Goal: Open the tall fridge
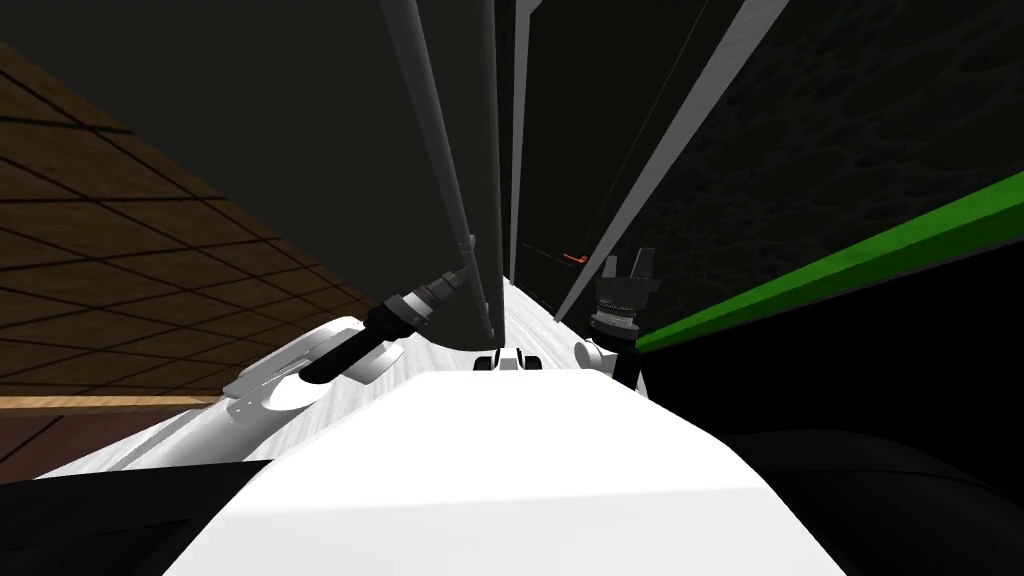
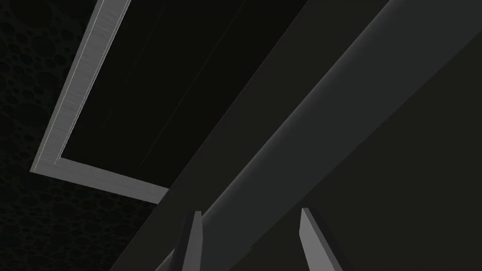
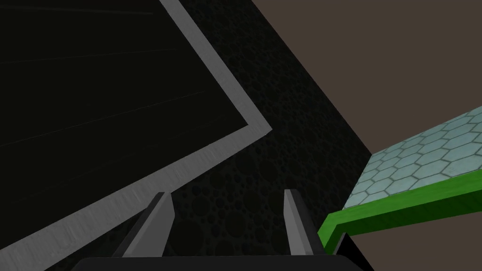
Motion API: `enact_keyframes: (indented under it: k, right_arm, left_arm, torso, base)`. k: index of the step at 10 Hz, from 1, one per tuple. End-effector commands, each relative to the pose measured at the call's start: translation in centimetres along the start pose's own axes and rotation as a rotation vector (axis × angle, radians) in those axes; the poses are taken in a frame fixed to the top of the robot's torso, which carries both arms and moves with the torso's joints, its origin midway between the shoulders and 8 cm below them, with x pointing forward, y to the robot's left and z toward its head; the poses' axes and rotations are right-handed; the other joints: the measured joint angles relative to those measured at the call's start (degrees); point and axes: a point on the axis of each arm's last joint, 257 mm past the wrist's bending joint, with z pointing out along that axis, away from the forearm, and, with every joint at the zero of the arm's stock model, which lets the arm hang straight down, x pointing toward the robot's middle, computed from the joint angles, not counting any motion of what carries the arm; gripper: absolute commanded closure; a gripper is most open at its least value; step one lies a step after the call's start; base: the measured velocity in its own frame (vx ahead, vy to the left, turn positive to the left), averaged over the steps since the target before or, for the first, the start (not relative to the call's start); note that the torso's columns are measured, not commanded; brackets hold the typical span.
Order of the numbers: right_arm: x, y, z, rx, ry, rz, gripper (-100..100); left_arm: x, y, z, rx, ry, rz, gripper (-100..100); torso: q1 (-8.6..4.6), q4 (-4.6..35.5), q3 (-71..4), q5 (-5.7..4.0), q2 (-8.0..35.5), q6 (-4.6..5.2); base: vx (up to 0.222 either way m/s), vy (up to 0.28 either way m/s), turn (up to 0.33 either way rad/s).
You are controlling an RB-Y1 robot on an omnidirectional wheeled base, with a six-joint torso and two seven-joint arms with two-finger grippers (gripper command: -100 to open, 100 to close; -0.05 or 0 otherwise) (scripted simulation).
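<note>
The tall fridge's dark door (image 1: pixel 300 150) rises in front of me, with a long grey bar handle (image 1: pixel 432 130) along its edge. Past that edge, grey frame strips (image 1: pixel 517 150) border a dark opening, so the door seems to stand ajar. My left gripper (image 1: pixel 465 265) reaches the handle's lower end. In the left wrist view the handle (image 2: pixel 329 108) runs between the left gripper's (image 2: pixel 249 226) fingers, with a gap still showing on one side. My right gripper (image 1: pixel 628 265) hangs open and holds nothing, off the fridge's dark pitted side (image 3: pixel 282 155).
A green-edged counter (image 1: pixel 850 260) with a pale hexagon-tiled top (image 3: pixel 423 150) juts in on the right, close to the right gripper (image 3: pixel 226 211). A brown tiled wall (image 1: pixel 120 250) spreads to the left of the door. A small orange thing (image 1: pixel 574 260) shows low inside the opening.
</note>
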Motion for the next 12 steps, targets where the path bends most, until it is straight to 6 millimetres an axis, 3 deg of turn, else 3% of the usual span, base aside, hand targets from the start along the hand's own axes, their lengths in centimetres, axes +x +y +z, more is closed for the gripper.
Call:
enact_keyframes:
  k: [1,10,11,12]
  right_arm:
    - [0.0,0.0,0.0,0.0,0.0,0.0,0]
    - [0.0,0.0,0.0,0.0,0.0,0.0,0]
    - [0.0,0.0,0.0,0.0,0.0,0.0,0]
    - [0.0,0.0,0.0,0.0,0.0,0.0,0]
  left_arm:
    - [0.7,-1.3,0.0,0.053,0.031,-0.003,100]
    - [3.4,-6.0,-1.0,0.25,0.16,-0.03,100]
    - [2.3,-6.2,-0.8,0.248,0.159,-0.028,-100]
    - [1.9,-6.6,-0.8,0.256,0.165,-0.029,-100]
  torso:
    - [0.26,-0.1,0.0,0.06,0.0,0.07]
    - [0.12,-0.1,0.3,0.06,0.3,0.05]
    - [0.19,-0.1,0.3,0.09,0.3,0.04]
    - [-0.19,-0.2,0.0,0.0,-0.2,0.0]
  base:
    - [-0.193,0.181,-0.149]
    - [-0.211,0.194,-0.099]
    - [-0.102,0.081,0.121]
    - [0.032,-0.049,0.2]
